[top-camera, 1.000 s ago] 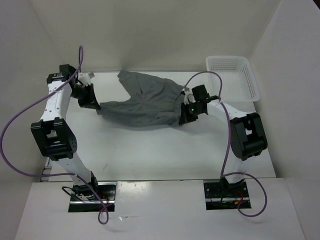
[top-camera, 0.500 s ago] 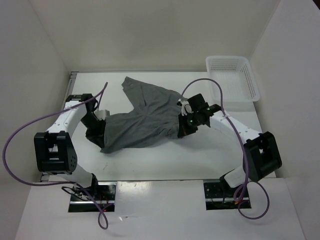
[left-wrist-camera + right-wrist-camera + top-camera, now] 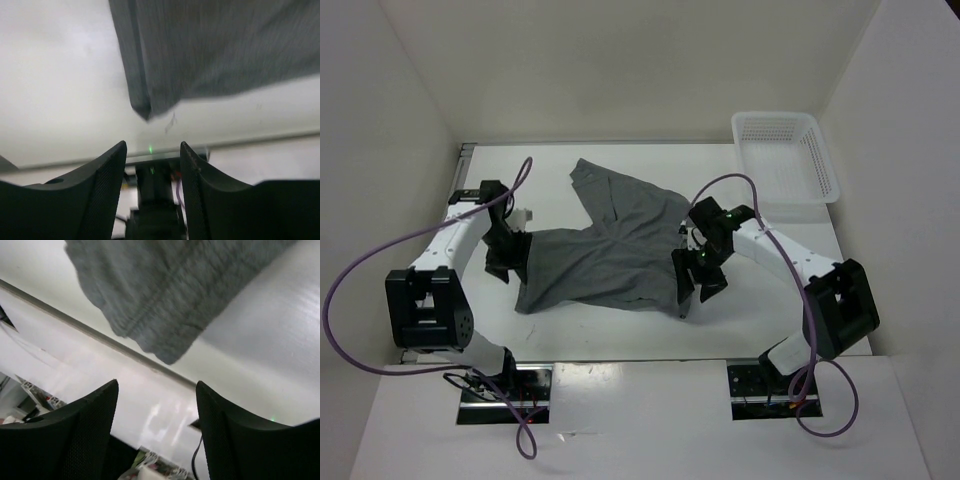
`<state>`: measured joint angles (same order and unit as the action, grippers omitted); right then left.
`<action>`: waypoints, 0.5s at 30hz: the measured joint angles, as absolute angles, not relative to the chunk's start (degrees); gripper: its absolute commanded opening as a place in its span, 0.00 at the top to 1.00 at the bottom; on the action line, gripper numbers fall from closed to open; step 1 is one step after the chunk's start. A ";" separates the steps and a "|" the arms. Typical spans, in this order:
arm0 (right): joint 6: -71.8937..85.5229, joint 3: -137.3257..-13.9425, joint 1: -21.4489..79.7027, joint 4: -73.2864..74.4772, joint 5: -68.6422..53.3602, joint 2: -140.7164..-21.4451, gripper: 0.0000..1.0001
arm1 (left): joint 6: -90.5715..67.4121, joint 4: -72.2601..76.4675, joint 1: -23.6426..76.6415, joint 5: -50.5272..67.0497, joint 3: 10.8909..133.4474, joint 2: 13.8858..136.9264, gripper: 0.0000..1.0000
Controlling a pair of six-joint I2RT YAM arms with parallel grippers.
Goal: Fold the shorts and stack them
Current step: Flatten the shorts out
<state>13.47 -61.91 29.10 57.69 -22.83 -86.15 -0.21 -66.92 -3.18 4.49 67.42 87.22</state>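
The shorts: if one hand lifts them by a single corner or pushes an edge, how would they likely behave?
Probably floppy: the shorts lie creased, with wavy edges, on the table, so a lifted corner would likely leave the rest hanging. Likely light for their size, being thin cloth. Pushed, they would probably bunch up rather than slide whole.

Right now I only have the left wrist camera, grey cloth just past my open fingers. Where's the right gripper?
Observer: The right gripper is at the shorts' opposite edge, open, nothing between its fingers.
Operator: How do the shorts lie?
Observer: Spread on the table, one leg reaching toward the far edge.
Operator: Anything else out there?
Observer: A white basket sits at the far right corner, apart from the shorts.
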 measured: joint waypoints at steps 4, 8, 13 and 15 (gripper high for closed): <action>16.43 -64.36 29.10 64.95 -19.62 -84.86 0.34 | -0.16 -56.80 -2.94 3.84 73.91 92.18 0.35; 19.46 -68.97 29.12 63.31 -17.10 -79.59 0.78 | -0.23 -46.98 -1.26 3.49 76.88 97.93 0.34; 22.72 -64.42 30.52 51.66 -18.87 -80.68 1.00 | -0.21 -40.75 1.08 3.20 76.69 105.21 0.34; 22.55 -63.96 32.08 48.21 -18.57 -86.96 1.00 | -0.25 -38.87 1.15 3.07 75.83 106.37 0.38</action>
<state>22.55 -63.96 32.08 48.21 -18.57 -86.96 -0.25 -38.87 1.15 3.07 75.83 106.37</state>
